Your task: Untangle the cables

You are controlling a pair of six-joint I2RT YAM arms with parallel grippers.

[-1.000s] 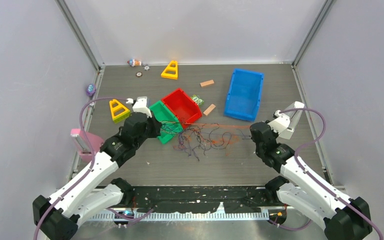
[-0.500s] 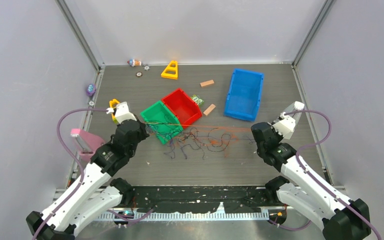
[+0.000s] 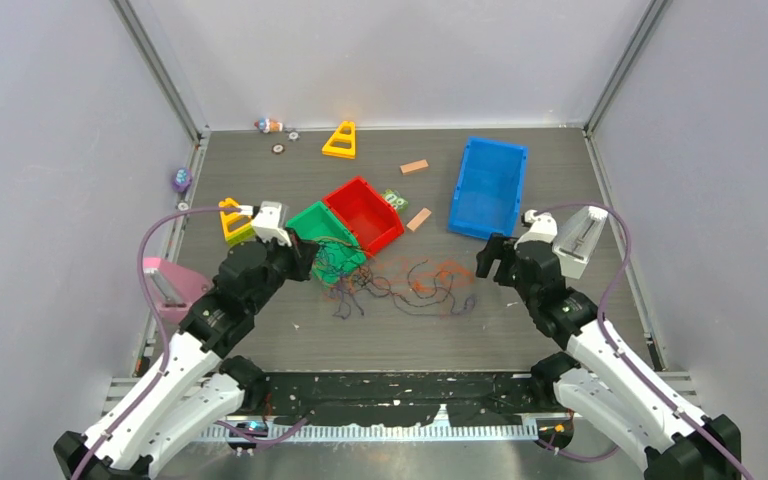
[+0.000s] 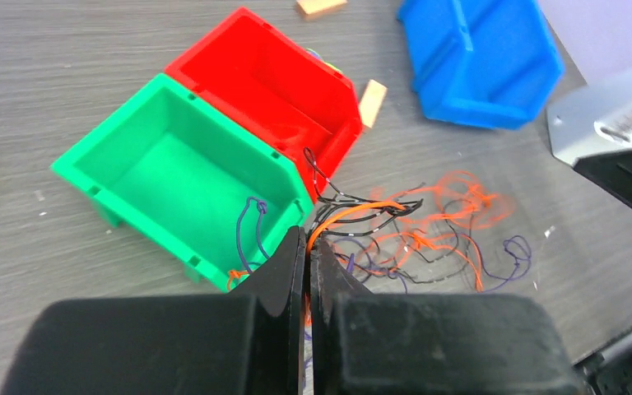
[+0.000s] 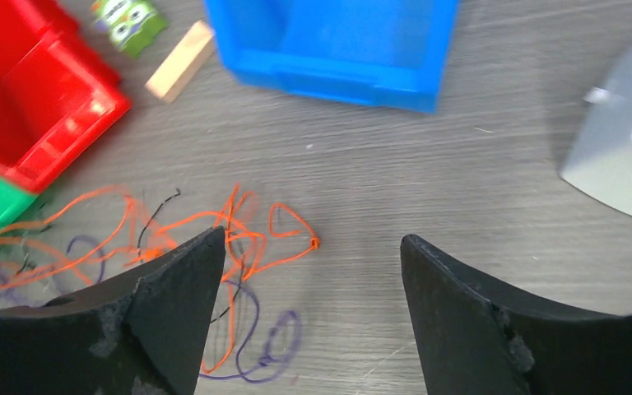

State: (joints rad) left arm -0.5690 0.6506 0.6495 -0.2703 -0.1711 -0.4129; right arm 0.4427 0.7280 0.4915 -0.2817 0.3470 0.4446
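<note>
Top view: the cables (image 3: 407, 284) are seen as a loose orange and dark tangle on the table (image 3: 290, 330), between the two arms. One end is spilled over the front lip of the green bin (image 3: 310, 214). The left claw (image 3: 307, 258) is mostly hidden under its own wrist here, right at that bin. The red bin (image 3: 346, 191) is pressed up against the green one, and the blue bin (image 3: 496, 146) is parked apart, toward the back right. The right claw (image 3: 488, 258) is held just beside the tangle's right end.

Left wrist: the claw is shown clenched, with an orange strand pinched between the tips. A purple loop is draped inside the green bin. Whatever runs under the fingers is blocked from sight.

Right wrist: the claw is released, jaws spread wide over the table, with an orange loop lying below the gap, not gripped. The strands at the left are smeared by blur. A green toy (image 5: 127, 20) is cut off by the top edge, with a wooden block (image 5: 179, 62) just beside it.
</note>
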